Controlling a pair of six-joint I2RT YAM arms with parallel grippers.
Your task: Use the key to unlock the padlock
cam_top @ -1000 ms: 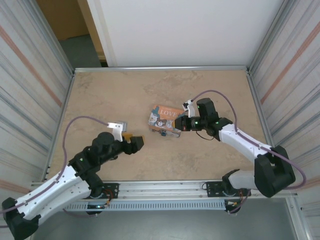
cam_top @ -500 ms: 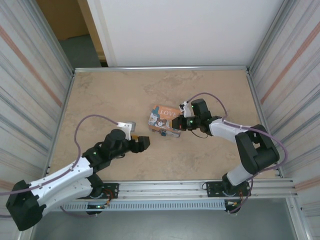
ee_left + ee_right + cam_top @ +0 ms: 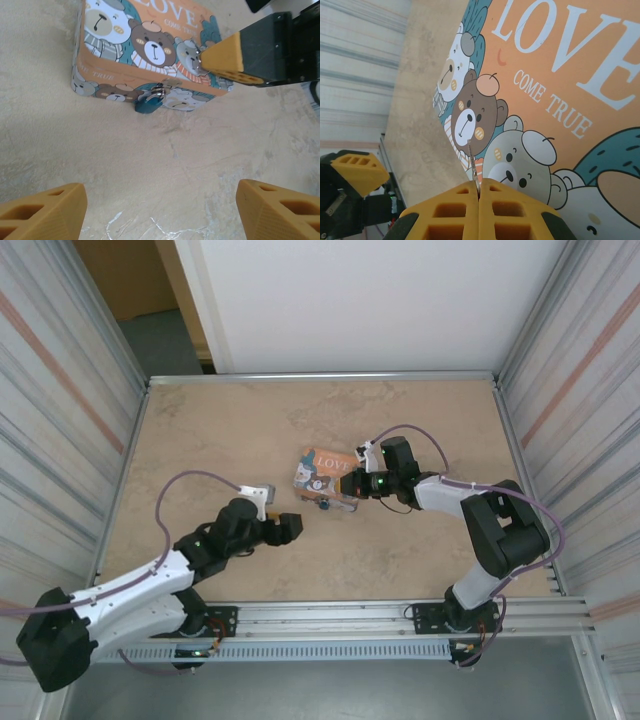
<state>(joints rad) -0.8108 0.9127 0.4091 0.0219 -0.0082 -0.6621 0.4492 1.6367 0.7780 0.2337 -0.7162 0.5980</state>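
left hand (image 3: 160,212) spread, right hand (image 3: 479,193) seemingly clamped

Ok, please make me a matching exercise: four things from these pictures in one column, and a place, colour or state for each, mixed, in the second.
Column one:
1. padlock
2. key
3. left gripper
4. box

Column two:
a. open, above the bare table
b. orange, bears on the lid
c. hanging on the box's side
d. pinched in the shut right gripper

Pairs: 1-c, 2-d, 3-a, 4-b.

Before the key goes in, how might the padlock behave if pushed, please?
The padlock dangles from the clasp on the tin box, so it probably swings aside. Being small, it likely feels light; its smooth body may slip.
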